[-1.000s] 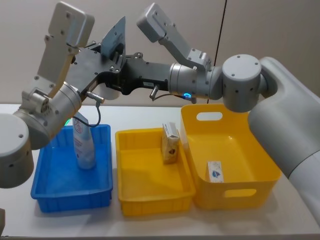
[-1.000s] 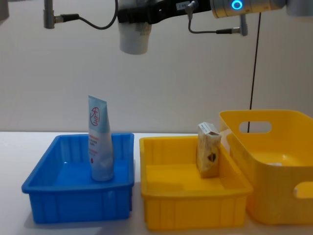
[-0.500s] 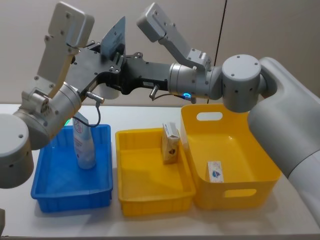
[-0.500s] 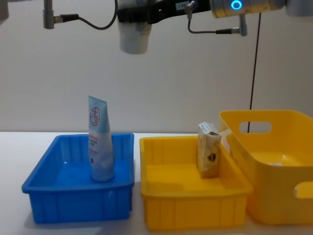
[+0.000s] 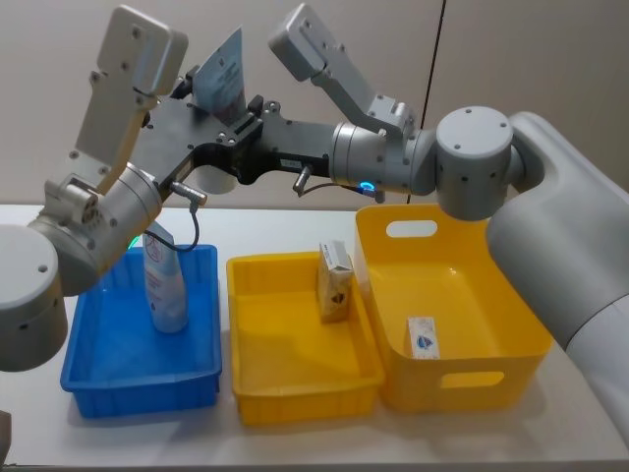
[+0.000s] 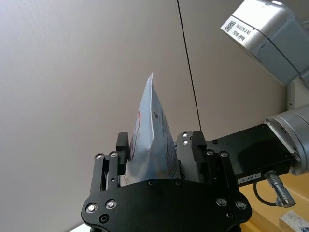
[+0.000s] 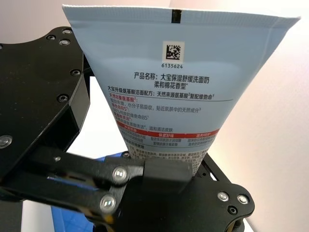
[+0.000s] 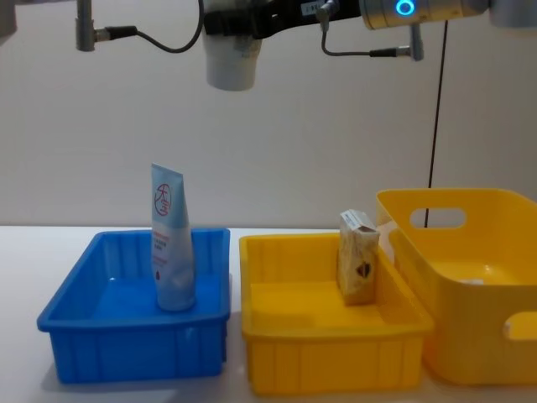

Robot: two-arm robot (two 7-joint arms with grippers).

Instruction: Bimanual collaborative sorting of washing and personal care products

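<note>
The left pincer (image 6: 153,159) is raised high above the blue tray (image 5: 93,379), and its fingers (image 6: 190,147) are opening around a pale-blue squeeze tube (image 6: 152,140), crimped end up, white cap (image 8: 231,71) hanging below. The right pincer (image 5: 236,157) meets it at the same tube; whether its jaws grip the tube or are parted I cannot tell. A second tube (image 5: 165,290) stands upright in the blue tray. A tan box (image 5: 335,281) stands in the yellow tray (image 5: 251,403), at its far right side. A small whitish pack (image 5: 424,337) lies in the yellow basket (image 5: 511,374). All three containers rest on the white surface (image 5: 295,442).
</note>
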